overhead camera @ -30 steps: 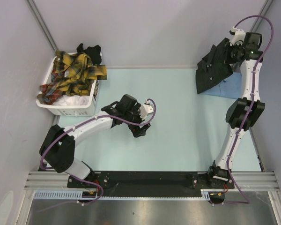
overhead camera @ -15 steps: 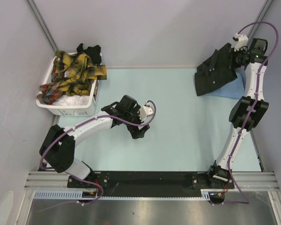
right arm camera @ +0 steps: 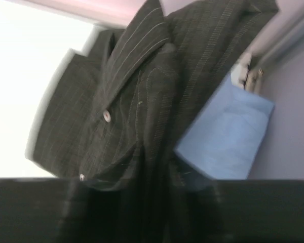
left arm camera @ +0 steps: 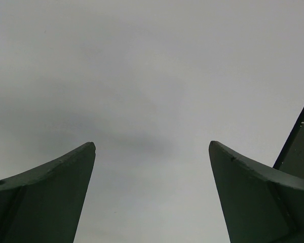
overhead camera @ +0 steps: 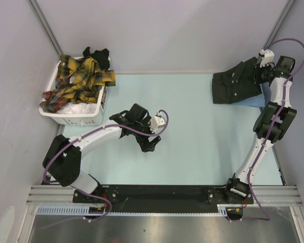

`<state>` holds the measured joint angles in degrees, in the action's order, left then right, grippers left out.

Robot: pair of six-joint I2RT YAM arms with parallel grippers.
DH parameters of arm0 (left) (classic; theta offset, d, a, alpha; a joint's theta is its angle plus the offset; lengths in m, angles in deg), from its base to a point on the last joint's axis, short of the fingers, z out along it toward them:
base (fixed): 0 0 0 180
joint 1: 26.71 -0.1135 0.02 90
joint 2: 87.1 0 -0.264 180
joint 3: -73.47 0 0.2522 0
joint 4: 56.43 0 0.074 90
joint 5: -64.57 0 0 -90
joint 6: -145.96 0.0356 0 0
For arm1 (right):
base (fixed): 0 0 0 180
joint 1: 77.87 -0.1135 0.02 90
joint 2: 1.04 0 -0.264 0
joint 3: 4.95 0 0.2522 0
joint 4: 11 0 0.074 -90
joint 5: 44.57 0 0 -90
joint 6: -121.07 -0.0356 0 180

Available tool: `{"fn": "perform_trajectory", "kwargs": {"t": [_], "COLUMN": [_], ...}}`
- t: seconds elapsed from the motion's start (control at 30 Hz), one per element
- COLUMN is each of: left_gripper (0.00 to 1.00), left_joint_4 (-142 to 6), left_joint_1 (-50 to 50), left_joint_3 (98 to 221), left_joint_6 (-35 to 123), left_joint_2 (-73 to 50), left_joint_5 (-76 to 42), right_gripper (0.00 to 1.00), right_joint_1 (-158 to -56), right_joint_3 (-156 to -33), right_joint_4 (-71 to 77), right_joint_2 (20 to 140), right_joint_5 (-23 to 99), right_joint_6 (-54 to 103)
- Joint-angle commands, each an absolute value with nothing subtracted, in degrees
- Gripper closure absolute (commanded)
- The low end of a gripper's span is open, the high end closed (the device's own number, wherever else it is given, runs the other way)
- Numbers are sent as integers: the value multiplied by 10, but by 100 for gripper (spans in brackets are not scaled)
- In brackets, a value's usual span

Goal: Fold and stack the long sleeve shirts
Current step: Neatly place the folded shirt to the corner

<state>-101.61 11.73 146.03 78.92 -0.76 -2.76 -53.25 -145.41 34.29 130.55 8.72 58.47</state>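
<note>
Stacking: lowering charcoal pinstriped shirt [overhead camera: 235,87] squarely onto light blue shirt [right arm camera: 225,136] at upper right, flattening before releasing; right gripper [overhead camera: 262,72] blurred, grip impossible to tell; left gripper [left arm camera: 152,146] spread wide.

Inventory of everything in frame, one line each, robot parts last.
pinstripe shirt: 1, charcoal-black, far right of the table, lying on the light blue shirt
light blue shirt: 1, light blue, folded, under the pinstripe shirt
plaid shirts: heap, count unclear, yellow-red, in the basket
black garment: 1, black, at the basket's back rim
basket: 1, white plastic, far left of the table
table: 1, pale blue-green top
left gripper: 1, dark, mid-table, open, empty
right gripper: 1, dark, at the pinstripe shirt's right edge; open or shut unclear
</note>
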Motion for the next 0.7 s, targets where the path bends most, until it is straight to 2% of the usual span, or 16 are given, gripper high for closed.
{"fn": "perform_trajectory", "kwargs": {"t": [0.0, 0.03, 0.1, 0.13, 0.2, 0.23, 0.27, 0.4, 0.53, 0.67], "left_gripper": [1, 1, 1, 0, 0, 1, 0, 1, 1, 0], "left_joint_4": [-1037, -1039, -1039, -1038, -1026, -1020, -1006, -981, -972, -994], "left_joint_1": [103, 99, 90, 77, 63, 48, 41, 13, -5, -16], "left_joint_3": [1464, 1466, 1469, 1472, 1473, 1472, 1470, 1476, 1501, 1565], "left_joint_6": [785, 784, 776, 772, 758, 753, 743, 726, 705, 658], "left_joint_2": [-22, -25, -31, -34, -47, -54, -68, -102, -127, -131], "left_joint_5": [-2, 0, 2, 4, 8, 11, 14, -2, -22, -94], "right_gripper": [49, 34, 25, 17, 11, 3, 0, 0, 0, 0], "right_joint_1": [-519, -515, -509, -505, -496, -494, -490, -488, -491, -508], "right_joint_3": [-1370, -1345, -1341, -1359, -1390, -1428, -1446, -1511, -1517, -1499], "right_joint_4": [170, 144, 98, 94, 99, 102, 108, 150, 185, 247], "right_joint_2": [1296, 1295, 1296, 1295, 1296, 1295, 1295, 1278, 1216, 1152], "right_joint_5": [104, 122, 165, 174, 188, 192, 196, 203, 177, 131], "right_joint_6": [623, 624, 619, 615, 609, 606, 606, 602, 561, 511]}}
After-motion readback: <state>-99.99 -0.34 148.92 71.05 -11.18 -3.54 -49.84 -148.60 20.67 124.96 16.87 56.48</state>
